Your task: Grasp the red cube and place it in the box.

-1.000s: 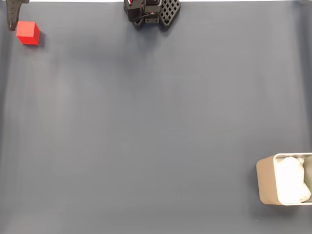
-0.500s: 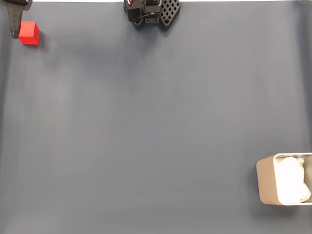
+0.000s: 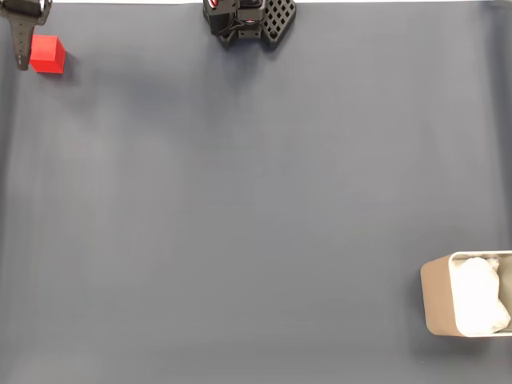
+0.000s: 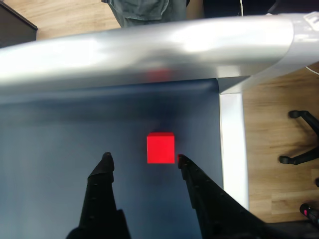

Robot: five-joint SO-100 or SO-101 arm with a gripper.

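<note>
The red cube (image 3: 48, 54) sits at the top-left corner of the dark blue mat in the fixed view, far from the box (image 3: 436, 298), which stands at the bottom-right edge with white lining inside. One dark finger (image 3: 22, 44) reaches down along the cube's left side. In the wrist view my gripper (image 4: 144, 161) is open, and the red cube (image 4: 160, 148) lies just beyond the fingertips, close to the right-hand finger (image 4: 183, 162). Nothing is between the fingers.
The arm's black base (image 3: 248, 20) stands at the top middle of the mat. In the wrist view a silver table rail (image 4: 149, 50) runs just past the cube, a pale edge strip (image 4: 232, 139) lies to its right, and wooden floor with a chair base (image 4: 299, 149) is beyond.
The dark finger has slid further down along the cube's left side in the fixed view. The cube has stayed almost in place.
</note>
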